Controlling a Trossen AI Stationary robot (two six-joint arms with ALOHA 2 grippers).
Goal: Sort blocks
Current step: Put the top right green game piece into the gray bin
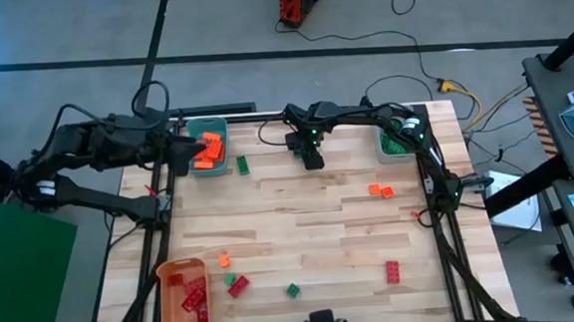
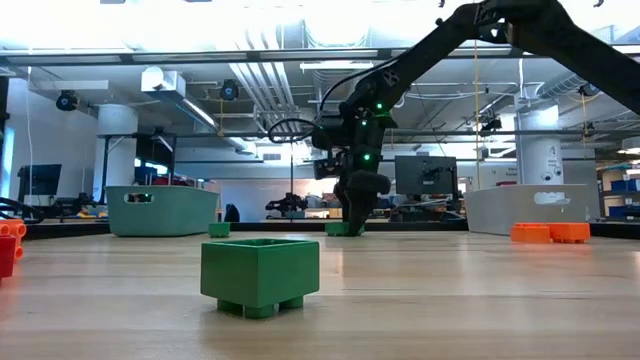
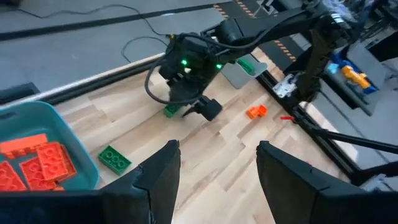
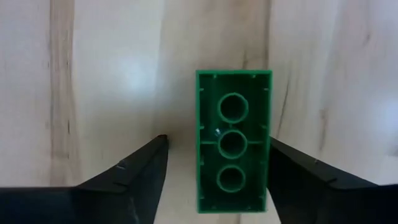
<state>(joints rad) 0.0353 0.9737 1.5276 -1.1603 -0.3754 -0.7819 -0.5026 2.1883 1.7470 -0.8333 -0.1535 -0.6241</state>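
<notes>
Straddling an upside-down green block (image 4: 234,142), the right gripper (image 4: 214,177) has its two dark fingers (image 4: 134,177) spread apart on either side of it, one close beside the block's long edge and the other with bare wood between; whether either touches the block cannot be told. The block lies hollow side up on the wooden table (image 1: 311,229), showing three round tubes in a row. In the high view this gripper (image 1: 312,159) points down at the table just right of the teal bin (image 1: 206,146), and its arm reaches back toward the grey bin (image 1: 396,139), which holds green blocks.

The left gripper (image 3: 214,180) hangs over the teal bin (image 3: 74,143), fingers released and holding nothing. That bin holds orange blocks (image 3: 37,162). Another green block (image 3: 114,158) lies flat on the table just beside the bin, between it and the right gripper.

Farther from the teal bin, two orange blocks (image 1: 380,189) sit near the grey bin's side of the table, and a red block (image 1: 393,270) lies well beyond them toward the near edge. The orange bin (image 1: 181,297) stands at the table's near left corner with red blocks inside; just beside it lie a small orange block (image 1: 223,258), a green block (image 1: 229,280) touching a red one (image 1: 239,288), and a lone green block (image 1: 293,290), which fills the low view's foreground (image 2: 260,275).
</notes>
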